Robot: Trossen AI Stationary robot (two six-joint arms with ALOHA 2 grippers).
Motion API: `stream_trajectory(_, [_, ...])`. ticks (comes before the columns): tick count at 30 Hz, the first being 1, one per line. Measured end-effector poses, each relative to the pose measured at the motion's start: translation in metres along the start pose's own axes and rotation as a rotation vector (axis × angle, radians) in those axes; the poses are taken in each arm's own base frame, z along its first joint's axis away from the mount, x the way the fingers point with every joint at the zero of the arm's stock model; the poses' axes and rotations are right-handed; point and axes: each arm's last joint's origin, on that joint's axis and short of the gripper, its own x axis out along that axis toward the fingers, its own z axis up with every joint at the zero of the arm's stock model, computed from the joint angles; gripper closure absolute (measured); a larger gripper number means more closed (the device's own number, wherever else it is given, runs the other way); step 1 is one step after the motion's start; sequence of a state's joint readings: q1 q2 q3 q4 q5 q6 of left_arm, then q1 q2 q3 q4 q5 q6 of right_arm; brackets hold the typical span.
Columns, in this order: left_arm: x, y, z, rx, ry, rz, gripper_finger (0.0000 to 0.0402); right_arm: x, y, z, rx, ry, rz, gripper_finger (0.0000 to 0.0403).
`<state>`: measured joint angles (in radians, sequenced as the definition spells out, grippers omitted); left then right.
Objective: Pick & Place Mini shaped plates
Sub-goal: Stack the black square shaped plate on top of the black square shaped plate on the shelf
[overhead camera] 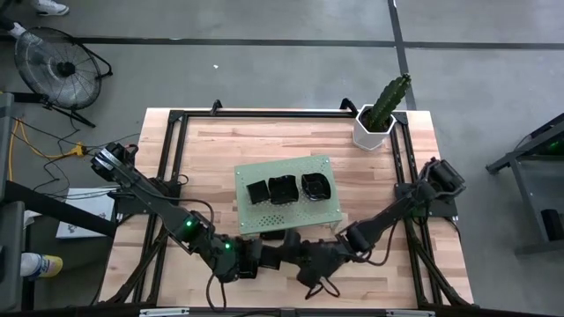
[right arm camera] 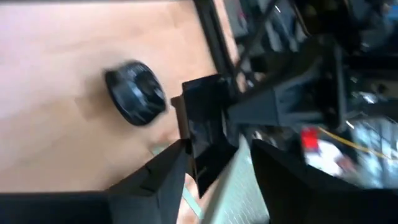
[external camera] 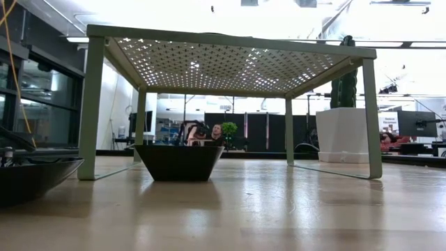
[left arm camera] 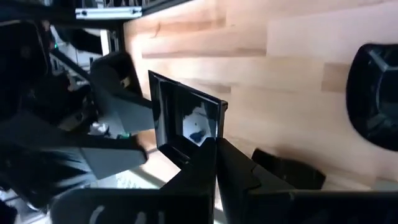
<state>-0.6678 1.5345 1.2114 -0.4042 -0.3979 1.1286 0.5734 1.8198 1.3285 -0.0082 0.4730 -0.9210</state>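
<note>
Three mini plates (overhead camera: 284,188) sit in a row on top of the green perforated board (overhead camera: 286,195). Both arms meet just off the board's near edge. Left gripper (left arm camera: 214,146) is clamped on a square black plate (left arm camera: 183,118); right gripper (right arm camera: 214,158) has its fingers spread around that same plate.
</note>
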Motion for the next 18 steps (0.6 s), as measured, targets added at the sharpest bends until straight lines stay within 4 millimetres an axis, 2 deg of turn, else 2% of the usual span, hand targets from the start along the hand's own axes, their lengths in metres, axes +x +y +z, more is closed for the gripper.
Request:
stream_trajectory(4, [-0.002,0.000,-0.002,0.005,0.047,0.011,0.0401,-0.009,0.004,0.008,-0.013,0.098,-0.088,0.0212])
stream_trajectory(9, [-0.014,0.000,-0.011,0.023,0.156,0.013,0.0401,-0.018,0.010,0.014,0.031,0.207,-0.188,0.0209])
stream_trajectory(18, [-0.043,0.007,-0.027,0.015,0.326,0.109,0.0401,-0.021,0.014,0.015,0.228,0.211,-0.209,0.0213])
